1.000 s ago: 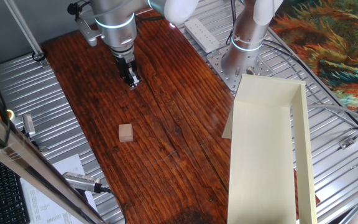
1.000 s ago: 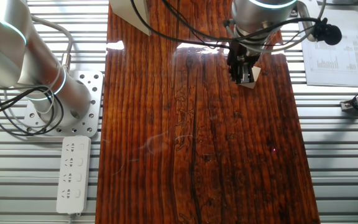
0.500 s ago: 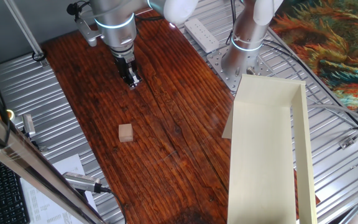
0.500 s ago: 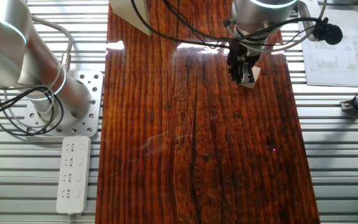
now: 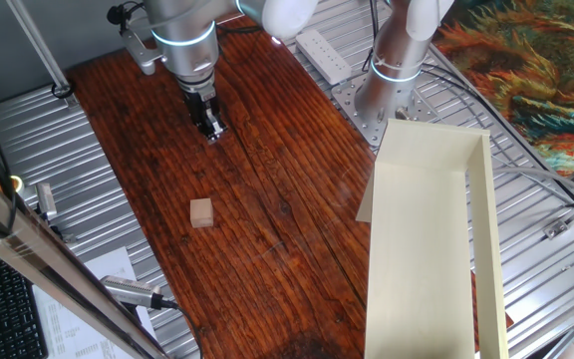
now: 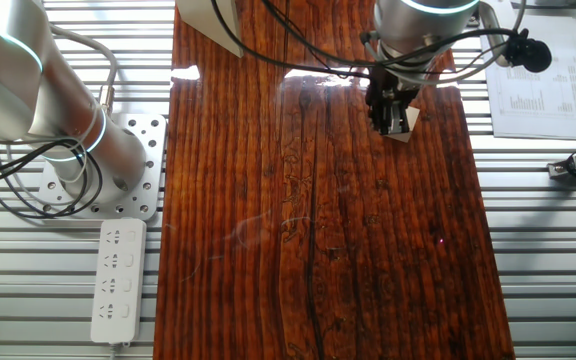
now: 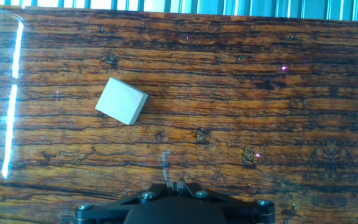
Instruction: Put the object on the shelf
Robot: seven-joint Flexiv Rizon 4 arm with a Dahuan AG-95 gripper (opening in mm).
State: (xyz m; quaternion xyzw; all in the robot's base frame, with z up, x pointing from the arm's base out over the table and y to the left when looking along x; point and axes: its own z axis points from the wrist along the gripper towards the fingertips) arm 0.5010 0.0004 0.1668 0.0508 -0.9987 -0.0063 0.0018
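No text, brand or number can be read anywhere. The printed sheet (image 6: 534, 88) lying to the right of the end effector (image 6: 392, 118) in the other fixed view carries rows of small print and a table, too fine to make out. The power strip (image 6: 118, 279) shows no legible marking.

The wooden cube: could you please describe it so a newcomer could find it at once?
Start at the dark red-brown wooden table. The wooden cube sits alone on it, apart from the gripper above and the cream shelf beside. It is the only small, pale, loose block there.
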